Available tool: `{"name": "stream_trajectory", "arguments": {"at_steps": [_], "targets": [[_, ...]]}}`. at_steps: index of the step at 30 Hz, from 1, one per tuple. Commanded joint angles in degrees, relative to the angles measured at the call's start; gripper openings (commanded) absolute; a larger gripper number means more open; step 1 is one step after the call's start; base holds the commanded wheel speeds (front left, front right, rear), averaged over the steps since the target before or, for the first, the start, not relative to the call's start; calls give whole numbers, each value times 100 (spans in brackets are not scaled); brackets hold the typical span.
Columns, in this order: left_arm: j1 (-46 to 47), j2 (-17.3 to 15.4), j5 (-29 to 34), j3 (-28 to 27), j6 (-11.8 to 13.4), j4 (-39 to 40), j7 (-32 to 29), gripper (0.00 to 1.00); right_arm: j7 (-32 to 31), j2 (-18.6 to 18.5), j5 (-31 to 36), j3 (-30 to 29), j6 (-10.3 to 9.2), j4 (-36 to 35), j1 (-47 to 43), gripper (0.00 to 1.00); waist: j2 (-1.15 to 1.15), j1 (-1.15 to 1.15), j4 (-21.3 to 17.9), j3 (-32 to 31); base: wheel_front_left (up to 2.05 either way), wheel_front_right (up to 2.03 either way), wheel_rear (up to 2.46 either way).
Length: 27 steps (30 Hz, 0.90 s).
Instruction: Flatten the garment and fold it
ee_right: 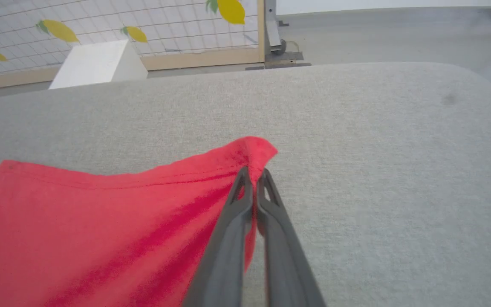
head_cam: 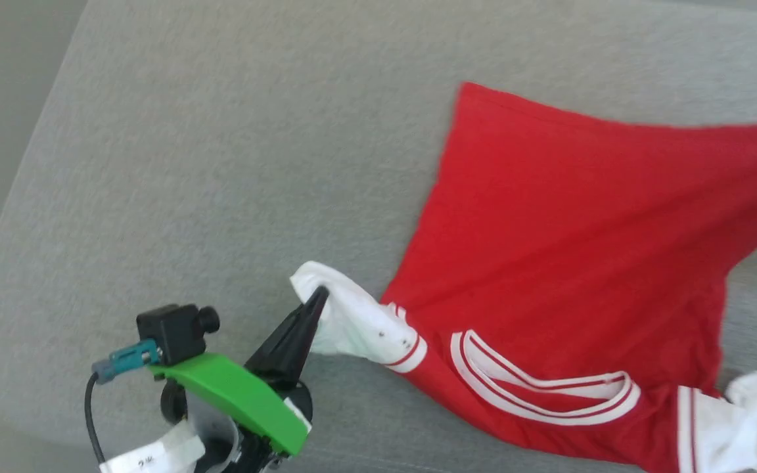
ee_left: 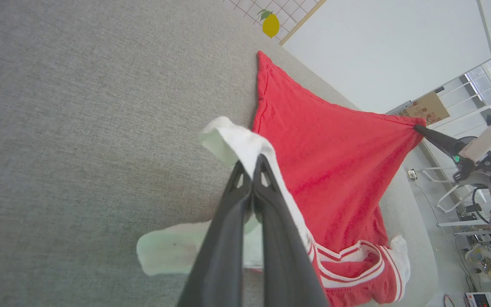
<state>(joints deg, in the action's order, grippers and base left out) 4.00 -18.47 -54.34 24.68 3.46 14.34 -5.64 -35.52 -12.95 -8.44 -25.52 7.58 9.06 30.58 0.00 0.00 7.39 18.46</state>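
Observation:
The garment point(head_cam: 569, 223) is a red jersey with white sleeves and a red-white striped collar, lying on the grey table point(head_cam: 221, 164) with its plain side up. My left gripper point(head_cam: 321, 293) is shut on the tip of a white sleeve point(head_cam: 352, 322), which also drapes over its fingers in the left wrist view as the sleeve point(ee_left: 237, 140). My right gripper point(ee_right: 254, 172) is shut on a red hem corner point(ee_right: 254, 151) of the garment point(ee_right: 100, 221) and lifts it off the table. The left wrist view shows that right gripper point(ee_left: 418, 128) pulling the cloth point(ee_left: 335, 162) taut.
The grey padded table point(ee_right: 377, 170) has rounded edges and bare room left of the jersey. Beyond its far edge stand a lemon-patterned panel point(ee_right: 100, 25) and a white box point(ee_right: 96, 64). Racks and equipment point(ee_left: 475, 213) stand off the table's side.

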Motion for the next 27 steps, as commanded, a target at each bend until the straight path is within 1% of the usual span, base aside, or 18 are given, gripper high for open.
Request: {"name": "stream_trajectory", "arguments": {"at_steps": [1,4,8,9,10,12,14,16,19,22,27], "targets": [[-114,-59,3,-35,36,20,26,0,-3,23,-147,-166,-9,-246,-313,0,0,0,-494,-497,0,0,0],[-254,-99,-62,-84,59,48,36,0,-131,192,-359,-454,-9,-804,-932,0,0,0,-686,-644,0,0,0],[-403,-146,-80,-103,96,75,49,0,-326,569,-587,-953,-9,-1575,-1840,0,0,0,-882,-741,0,0,0],[-433,-153,-78,-100,108,88,51,0,-387,663,-640,-1084,-9,-1768,-2111,0,0,0,-917,-751,0,0,0],[-528,-180,-87,-100,140,129,47,0,-515,881,-832,-1420,-9,-2164,-2733,0,0,0,-1012,-779,0,0,0],[-604,-215,-104,-100,164,165,21,0,-594,965,-988,-1625,-9,-2339,-3121,0,0,0,-1054,-794,0,0,0],[-675,-248,-124,-117,188,212,9,0,-619,996,-1095,-1712,-9,-2412,-3485,0,0,0,-1087,-803,0,0,0],[-737,-272,-134,-141,219,255,14,0,-562,1002,-1369,-1716,-9,-2187,-3727,0,0,0,-1119,-805,0,0,0],[-776,-297,-126,-130,263,294,-20,0,-251,1004,-1401,-1392,-9,-1836,-3988,0,0,0,-1130,-805,0,0,0],[-765,-300,-113,-98,301,317,-66,0,85,1005,-1364,-1025,-9,-1387,-3978,0,0,0,-1126,-823,0,0,0],[-692,-277,-124,-39,319,318,-147,0,459,1006,-1222,-606,-9,-671,-3697,0,0,0,-1111,-850,0,0,0]]}}
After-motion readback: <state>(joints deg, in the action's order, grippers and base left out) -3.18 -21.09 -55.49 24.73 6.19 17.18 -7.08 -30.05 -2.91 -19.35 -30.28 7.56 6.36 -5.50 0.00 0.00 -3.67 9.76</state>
